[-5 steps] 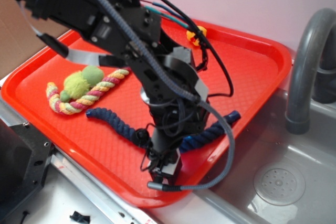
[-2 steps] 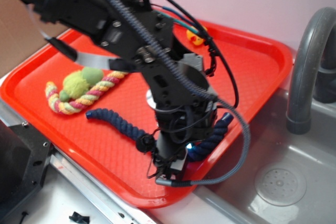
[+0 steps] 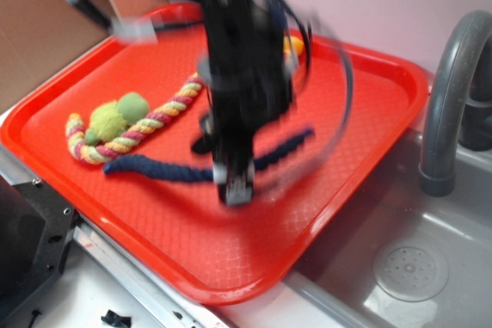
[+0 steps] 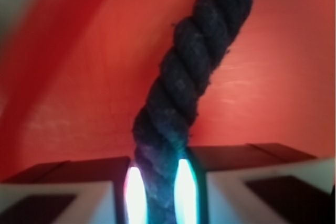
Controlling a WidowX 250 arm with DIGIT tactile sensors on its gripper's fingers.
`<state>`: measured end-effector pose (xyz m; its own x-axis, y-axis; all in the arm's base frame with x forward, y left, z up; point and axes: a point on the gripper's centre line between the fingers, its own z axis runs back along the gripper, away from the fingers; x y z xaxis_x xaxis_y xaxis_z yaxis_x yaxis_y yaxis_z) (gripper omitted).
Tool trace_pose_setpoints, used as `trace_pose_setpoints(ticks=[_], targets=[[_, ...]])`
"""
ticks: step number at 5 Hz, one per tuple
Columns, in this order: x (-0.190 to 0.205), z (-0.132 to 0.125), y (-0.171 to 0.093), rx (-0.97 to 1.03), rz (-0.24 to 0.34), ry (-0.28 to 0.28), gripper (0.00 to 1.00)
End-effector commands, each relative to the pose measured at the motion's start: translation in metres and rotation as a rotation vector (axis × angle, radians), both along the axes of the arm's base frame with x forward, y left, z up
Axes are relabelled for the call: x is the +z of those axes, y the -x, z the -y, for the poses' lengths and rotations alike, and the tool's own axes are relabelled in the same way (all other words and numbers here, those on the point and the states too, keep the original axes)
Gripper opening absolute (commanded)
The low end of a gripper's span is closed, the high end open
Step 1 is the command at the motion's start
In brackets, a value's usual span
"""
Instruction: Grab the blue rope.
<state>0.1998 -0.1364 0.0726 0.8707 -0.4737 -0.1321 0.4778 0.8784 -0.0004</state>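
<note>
Blue rope (image 4: 184, 82), thick navy twisted cotton, sits pinched between the claw's (image 4: 157, 182) closed jaws, which bite mid-length so both ends trail across the red plastic tray (image 3: 369, 82) toward 9 and 2 o'clock.

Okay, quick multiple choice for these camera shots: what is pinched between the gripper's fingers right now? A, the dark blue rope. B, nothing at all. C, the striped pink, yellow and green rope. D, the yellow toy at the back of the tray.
A: in the wrist view the blue rope runs straight down between the fingers of the gripper, which press against it on both sides.
</note>
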Motion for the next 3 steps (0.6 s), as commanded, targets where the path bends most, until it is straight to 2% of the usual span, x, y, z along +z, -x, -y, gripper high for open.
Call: trace_pose_setpoints(ticks=[1, 2, 3], targets=[[0.092, -0.045, 0.002, 0.464, 0.160, 0.103, 0.00], [0.106, -0.065, -0.004, 0.526, 0.160, 0.119, 0.00], [0.108, -0.073, -0.011, 0.549, 0.149, 0.111, 0.00]])
